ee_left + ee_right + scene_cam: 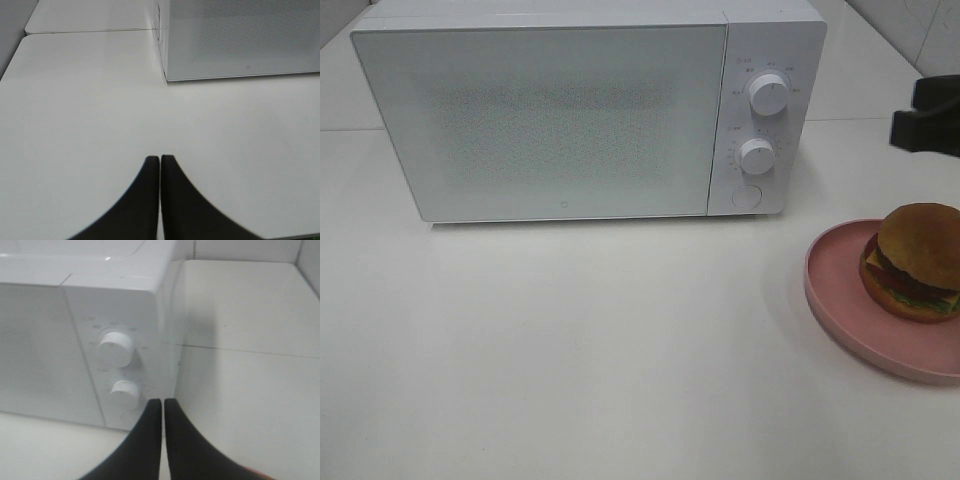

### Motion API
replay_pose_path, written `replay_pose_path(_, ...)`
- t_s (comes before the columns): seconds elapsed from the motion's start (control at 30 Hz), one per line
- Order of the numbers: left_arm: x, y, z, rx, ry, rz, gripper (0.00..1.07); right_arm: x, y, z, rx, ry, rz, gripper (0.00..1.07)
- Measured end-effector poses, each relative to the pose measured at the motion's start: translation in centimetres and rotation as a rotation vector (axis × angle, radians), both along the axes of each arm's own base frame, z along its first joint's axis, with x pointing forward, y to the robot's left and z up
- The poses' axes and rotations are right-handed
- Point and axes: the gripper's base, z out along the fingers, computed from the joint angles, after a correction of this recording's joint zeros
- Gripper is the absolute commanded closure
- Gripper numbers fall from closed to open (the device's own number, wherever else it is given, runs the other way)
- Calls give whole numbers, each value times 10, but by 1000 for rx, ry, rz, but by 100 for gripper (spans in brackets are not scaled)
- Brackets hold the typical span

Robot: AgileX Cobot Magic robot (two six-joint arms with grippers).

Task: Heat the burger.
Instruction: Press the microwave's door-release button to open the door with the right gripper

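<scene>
The burger (917, 261), with a golden-brown bun, dark patty, cheese, tomato and lettuce, rests on a pink plate (840, 290) at the right edge of the exterior high view. A white microwave (580, 110) stands at the back with its door closed. Part of my right arm (926, 115) shows at the right edge, above and behind the burger. My right gripper (163, 402) is shut and empty, its tips well clear of the microwave. My left gripper (160, 159) is shut and empty over the bare table, apart from the microwave (240, 40).
The microwave carries two round knobs (768, 95) (756, 156) and a round button (747, 196) on its right panel. A white tabletop (600, 350) spreads in front of it. A tiled wall (240, 250) rises behind.
</scene>
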Motion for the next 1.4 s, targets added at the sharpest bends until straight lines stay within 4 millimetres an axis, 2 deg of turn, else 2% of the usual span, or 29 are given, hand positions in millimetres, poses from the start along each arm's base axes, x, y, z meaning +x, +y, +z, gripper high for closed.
replay_pose_path(0.07, 0, 0, 0, 0, 0, 0, 107, 0, 5, -3, -4, 12, 22, 105)
replay_pose_path(0.1, 0, 0, 0, 0, 0, 0, 107, 0, 17, -9, -13, 39, 75, 105)
replay_pose_path(0.13, 0, 0, 0, 0, 0, 0, 107, 0, 17, -9, -13, 39, 75, 105)
replay_pose_path(0.17, 0, 0, 0, 0, 0, 0, 107, 2, 28, -17, -22, 62, 117, 105)
replay_pose_path(0.23, 0, 0, 0, 0, 0, 0, 107, 3, 34, -21, -27, 70, 139, 105)
replay_pose_path(0.27, 0, 0, 0, 0, 0, 0, 107, 4, 44, -28, -34, 79, 175, 105)
replay_pose_path(0.3, 0, 0, 0, 0, 0, 0, 107, 4, 44, -28, -34, 79, 175, 105)
replay_pose_path(0.37, 0, 0, 0, 0, 0, 0, 107, 7, 60, -42, -48, 99, 226, 105)
replay_pose_path(0.4, 0, 0, 0, 0, 0, 0, 107, 7, 60, -42, -48, 99, 226, 105)
replay_pose_path(0.43, 0, 0, 0, 0, 0, 0, 107, 9, 67, -52, -58, 114, 247, 104)
replay_pose_path(0.5, 0, 0, 0, 0, 0, 0, 107, 11, 70, -58, -65, 124, 255, 104)
replay_pose_path(0.53, 0, 0, 0, 0, 0, 0, 107, 14, 73, -70, -78, 150, 256, 103)
replay_pose_path(0.6, 0, 0, 0, 0, 0, 0, 107, 15, 75, -75, -80, 160, 257, 103)
replay_pose_path(0.63, 0, 0, 0, 0, 0, 0, 107, 18, 77, -85, -81, 181, 251, 103)
replay_pose_path(0.8, 0, 0, 0, 0, 0, 0, 107, 24, 80, -100, -51, 184, 230, 102)
replay_pose_path(0.97, 0, 0, 0, 0, 0, 0, 107, 32, 84, -111, 107, 194, 152, 101)
replay_pose_path(1.03, 0, 0, 0, 0, 0, 0, 107, 35, 85, -117, 256, 231, 79, 101)
replay_pose_path(1.07, 0, 0, 0, 0, 0, 0, 107, 35, 85, -117, 256, 231, 79, 101)
replay_pose_path(1.1, 0, 0, 0, 0, 0, 0, 107, 36, 86, -120, 353, 257, 34, 101)
replay_pose_path(1.17, 0, 0, 0, 0, 0, 0, 107, 37, 86, -121, 409, 271, 8, 101)
replay_pose_path(1.23, 0, 0, 0, 0, 0, 0, 107, 39, 87, -119, 608, 300, -66, 101)
replay_pose_path(1.33, 0, 0, 0, 0, 0, 0, 107, 39, 87, -118, 655, 301, -79, 101)
replay_pose_path(1.4, 0, 0, 0, 0, 0, 0, 107, 41, 88, -114, 770, 303, -107, 100)
